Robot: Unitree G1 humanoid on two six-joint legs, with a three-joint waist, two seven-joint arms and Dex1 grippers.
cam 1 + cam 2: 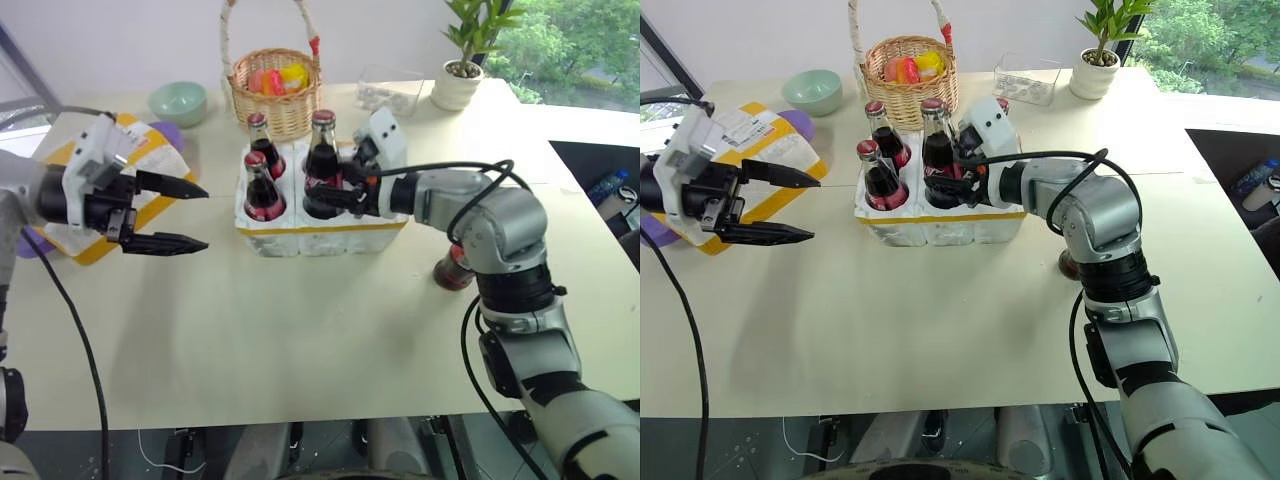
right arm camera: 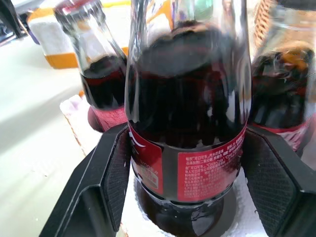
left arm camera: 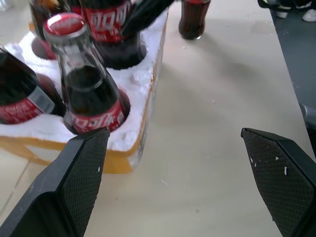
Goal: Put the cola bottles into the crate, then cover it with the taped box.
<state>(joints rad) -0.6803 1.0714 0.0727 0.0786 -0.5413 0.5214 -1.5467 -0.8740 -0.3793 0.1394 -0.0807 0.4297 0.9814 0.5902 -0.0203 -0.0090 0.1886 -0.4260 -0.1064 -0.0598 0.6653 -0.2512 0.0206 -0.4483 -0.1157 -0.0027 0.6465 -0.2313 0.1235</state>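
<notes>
From the head camera, the crate (image 1: 318, 232) sits mid-table in front of a wicker basket (image 1: 274, 95), with a green bowl (image 1: 178, 102) and a potted plant (image 1: 461, 70) further back. Three cola bottles stand upright in its wells: one at the back left (image 1: 264, 146), one at the front left (image 1: 262, 190), and a taller-looking one (image 1: 322, 160) toward the middle, which the right gripper (image 1: 335, 192) clasps low on its body, fingers closed against the glass. Another bottle (image 1: 455, 268) stands on the table beside the right forearm, apart from the crate. The taped box (image 1: 115, 190) lies at the table's left edge, partly behind the left gripper (image 1: 186, 215), whose two fingers are spread wide with nothing between them, hovering left of the crate. In the left wrist view, the spread black fingers (image 3: 81, 173) frame the crate's corner (image 3: 138, 123), where a red-capped bottle (image 3: 86, 94) stands in its well; the loose bottle (image 3: 192, 19) stands on the table beyond. In the right wrist view, the fingers (image 2: 111, 177) press on both sides of the labelled bottle (image 2: 187, 123), its base over a round well in the crate, and neighbouring bottles stand on either side, with the taped box (image 2: 54, 39) far behind.
</notes>
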